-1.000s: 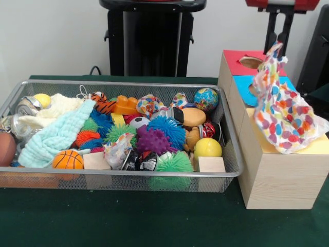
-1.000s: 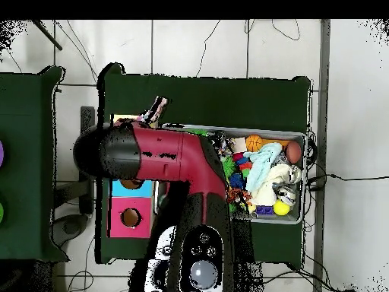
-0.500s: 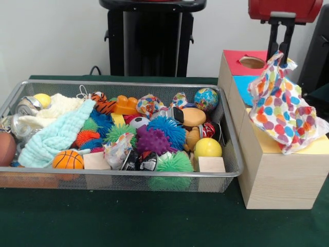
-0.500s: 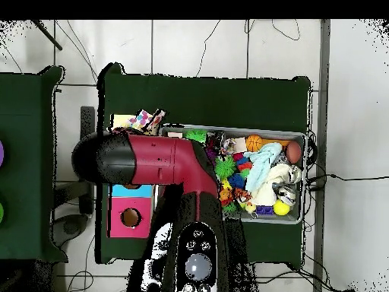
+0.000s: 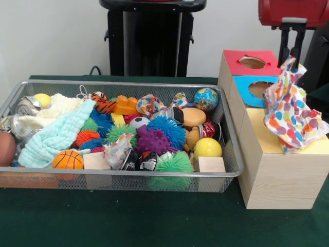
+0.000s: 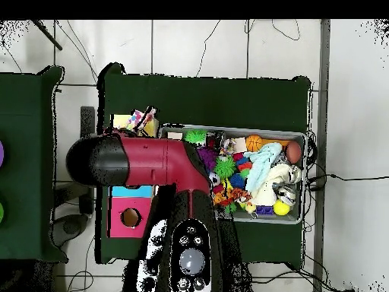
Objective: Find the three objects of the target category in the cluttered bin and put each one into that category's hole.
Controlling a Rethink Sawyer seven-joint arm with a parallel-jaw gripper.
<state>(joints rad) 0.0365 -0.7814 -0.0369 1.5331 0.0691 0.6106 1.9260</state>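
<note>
While the gripper (image 5: pixel 290 54) hangs at two o'clock in the front view, it is clenched on the top corner of a polka-dot cloth (image 5: pixel 293 105), which drapes down over the yellow top of the wooden sorting box (image 5: pixel 272 175) and touches it. At ten o'clock from the cloth, the blue hole (image 5: pixel 261 89) and the red hole (image 5: pixel 252 62) show open. On the green desk (image 5: pixel 154 221), at nine o'clock from the box, the wire-mesh bin (image 5: pixel 226 154) holds a mint towel (image 5: pixel 56 136), a small basketball (image 5: pixel 68 160), a yellow ball (image 5: pixel 207 148), a globe ball (image 5: pixel 206 99), spiky balls and wooden blocks.
</note>
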